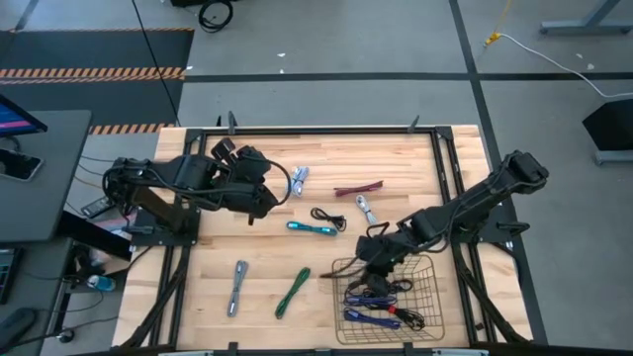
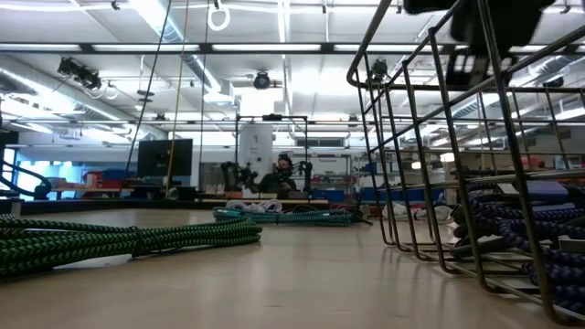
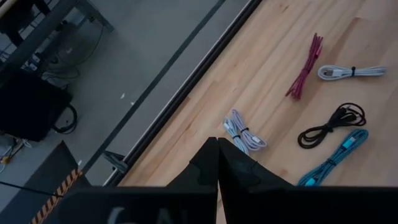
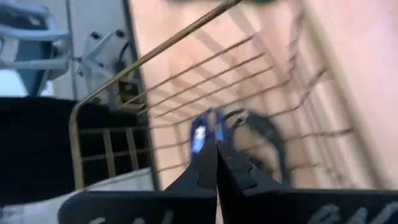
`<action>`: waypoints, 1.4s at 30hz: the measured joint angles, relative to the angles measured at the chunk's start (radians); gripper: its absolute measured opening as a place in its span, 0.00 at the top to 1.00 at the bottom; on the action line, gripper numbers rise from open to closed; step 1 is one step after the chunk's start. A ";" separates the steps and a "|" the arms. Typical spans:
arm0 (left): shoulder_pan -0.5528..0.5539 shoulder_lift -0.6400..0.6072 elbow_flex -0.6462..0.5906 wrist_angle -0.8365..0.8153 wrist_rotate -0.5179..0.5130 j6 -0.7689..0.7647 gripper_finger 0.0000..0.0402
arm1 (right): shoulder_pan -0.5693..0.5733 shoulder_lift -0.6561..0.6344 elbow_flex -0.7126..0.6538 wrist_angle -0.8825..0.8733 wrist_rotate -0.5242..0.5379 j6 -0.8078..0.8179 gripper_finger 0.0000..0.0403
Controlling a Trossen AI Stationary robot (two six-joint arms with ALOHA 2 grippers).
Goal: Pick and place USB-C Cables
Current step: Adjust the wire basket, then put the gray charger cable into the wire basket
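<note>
Right end effector (image 1: 374, 259) closed, empty, over the basket (image 1: 427, 297) rim; cables (image 1: 374, 305) inside. Left end effector (image 1: 265, 203) closed, empty, parked above the table (image 1: 267, 259).

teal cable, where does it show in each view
High view: teal cable mid-table, just below the black cable.
Low view: far across the table.
Left wrist view: lower right, beside the black cable.
Right wrist view: not in it.
Shared landmark: the black cable.
</note>
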 joint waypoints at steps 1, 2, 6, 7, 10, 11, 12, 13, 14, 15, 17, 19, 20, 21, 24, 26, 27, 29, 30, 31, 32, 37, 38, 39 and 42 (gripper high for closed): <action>0.000 0.000 0.000 0.000 0.000 0.000 0.99 | -0.012 0.000 -0.004 0.008 0.009 -0.016 1.00; 0.000 0.000 0.000 0.000 0.000 0.000 0.99 | -0.023 0.000 -0.005 0.017 0.016 -0.030 1.00; 0.000 0.000 0.000 0.000 0.000 0.000 0.99 | -0.070 0.000 -0.006 0.031 0.029 -0.095 1.00; 0.000 0.000 0.000 0.000 0.000 0.000 0.99 | -0.080 0.000 -0.006 0.037 0.029 -0.112 1.00; 0.000 0.000 0.000 0.000 0.000 0.000 0.99 | -0.112 0.000 -0.006 0.036 0.029 -0.156 1.00; 0.000 0.000 0.000 0.000 0.000 -0.001 0.99 | -0.122 0.000 -0.006 0.037 0.031 -0.169 1.00; 0.000 0.000 0.000 0.000 0.000 -0.001 0.99 | -0.132 0.000 -0.006 0.039 0.031 -0.182 1.00; 0.000 0.000 0.000 0.000 0.000 -0.001 0.99 | -0.142 0.000 -0.006 0.039 0.028 -0.195 1.00; 0.000 0.000 0.000 0.000 0.000 -0.001 0.99 | -0.151 0.000 -0.006 0.040 0.029 -0.208 1.00; 0.000 0.000 0.000 0.000 0.000 -0.001 0.99 | -0.160 0.000 -0.006 0.041 0.028 -0.220 1.00; 0.000 0.000 0.000 0.000 0.000 -0.001 0.99 | -0.176 0.000 -0.006 0.052 0.028 -0.245 1.00; 0.000 0.000 0.000 0.000 0.000 -0.001 0.99 | -0.191 0.000 0.004 0.070 0.031 -0.276 1.00; 0.000 0.000 0.000 0.000 0.000 -0.001 0.99 | -0.200 0.000 0.014 0.073 0.031 -0.295 1.00; 0.000 0.000 0.000 0.000 0.000 0.000 0.99 | -0.211 0.000 0.027 0.073 0.028 -0.315 1.00; 0.000 0.000 0.000 0.000 0.000 0.000 0.99 | -0.250 0.000 0.059 0.072 0.008 -0.368 1.00; 0.000 0.000 0.000 0.000 0.000 0.000 0.99 | -0.275 0.000 0.084 0.061 0.004 -0.407 1.00; 0.000 0.000 0.000 0.000 0.000 0.000 0.99 | -0.288 0.000 0.100 0.040 0.005 -0.428 1.00; 0.000 0.000 0.000 0.000 0.000 0.002 0.99 | -0.317 0.000 0.138 -0.051 0.007 -0.471 1.00; 0.000 0.000 0.000 0.000 0.000 0.003 0.99 | -0.333 0.000 0.158 -0.110 0.016 -0.487 1.00; 0.000 0.000 0.000 0.000 0.000 0.003 0.99 | -0.351 0.000 0.179 -0.173 0.023 -0.501 1.00; 0.000 0.000 0.000 0.000 0.000 0.003 0.99 | -0.371 0.000 0.199 -0.241 0.027 -0.516 1.00; 0.000 0.000 0.000 0.000 0.000 0.022 0.99 | -0.468 0.000 0.248 -0.484 0.025 -0.515 0.97; 0.000 0.000 0.000 0.000 0.000 0.025 0.99 | -0.480 0.000 0.249 -0.521 0.021 -0.492 0.95; 0.000 0.000 0.000 0.000 0.000 0.026 0.99 | -0.489 0.000 0.249 -0.555 0.016 -0.475 0.93; 0.000 0.000 0.000 0.000 0.000 0.030 0.99 | -0.492 0.000 0.247 -0.630 0.034 -0.416 0.86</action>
